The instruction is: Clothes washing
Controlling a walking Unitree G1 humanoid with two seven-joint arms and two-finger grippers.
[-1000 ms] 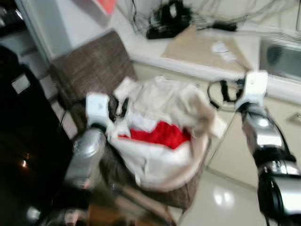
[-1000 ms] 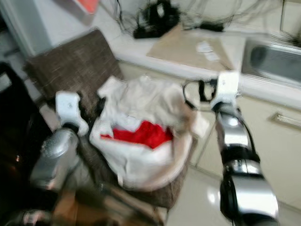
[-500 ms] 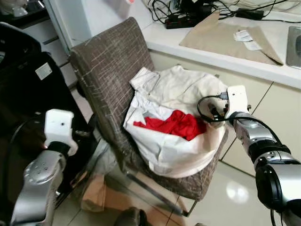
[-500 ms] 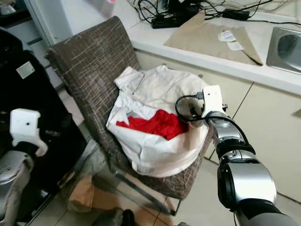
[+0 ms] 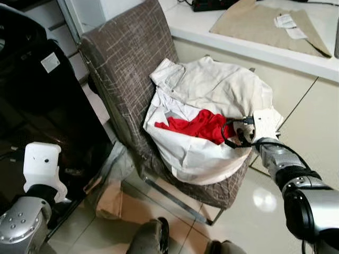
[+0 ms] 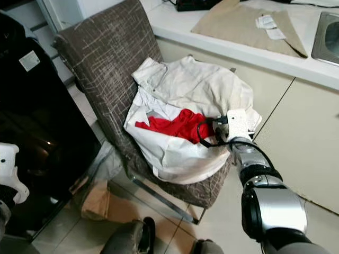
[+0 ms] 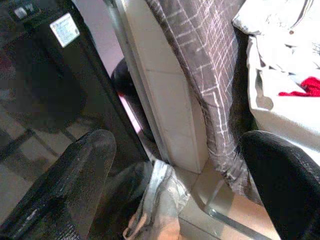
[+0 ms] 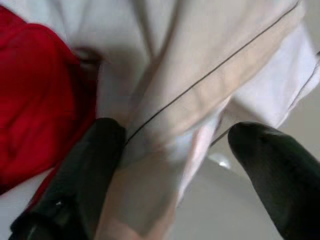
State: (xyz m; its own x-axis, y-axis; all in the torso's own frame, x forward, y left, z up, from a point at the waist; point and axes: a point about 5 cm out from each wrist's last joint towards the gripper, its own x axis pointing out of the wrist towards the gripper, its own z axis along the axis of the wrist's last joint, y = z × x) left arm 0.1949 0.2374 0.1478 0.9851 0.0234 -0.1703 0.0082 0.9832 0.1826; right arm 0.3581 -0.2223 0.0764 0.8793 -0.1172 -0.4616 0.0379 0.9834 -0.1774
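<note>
- Glossy black appliance point(image 5: 37, 100) with a small white label fills the far left, cut off by the frame edge; its dark front gives only dim reflections, so what it is stays hard to tell.
- Left gripper point(image 7: 175, 195): the arm's white wrist block sits low at the left, in front of the black appliance. Its wrist view shows the two black fingers point(image 7: 75, 185) wide apart with nothing between them, facing the gap between the appliance and the chair.
- Crumpled brown paper and clear plastic point(image 5: 108, 190) lie on the tiled floor point(image 6: 222, 222) beside the chair, between it and the black appliance.
- Brown woven-fabric chair with a metal frame point(image 5: 124, 53) stands between the appliance and the cabinet; most of its seat is covered by laundry.
- Pile of cream and white clothes point(image 5: 212, 90) is heaped on the seat, with a red garment point(image 5: 198, 126) lying in the middle fold, partly buried.
- Right gripper point(image 8: 172, 165) is at the right edge of the pile, just beside the red garment. Fingers are spread, straddling a cream fold with a dark seam line, not clamped on it. From the head views the white wrist block and black cable loop hide the fingertips.
- White countertop point(image 5: 254, 45) runs behind, carrying a brown paper sheet point(image 5: 265, 21) cut off at the top; beige cabinet doors point(image 6: 302, 132) below.
- Steel sink point(image 6: 328, 37) clipped at the right edge.
</note>
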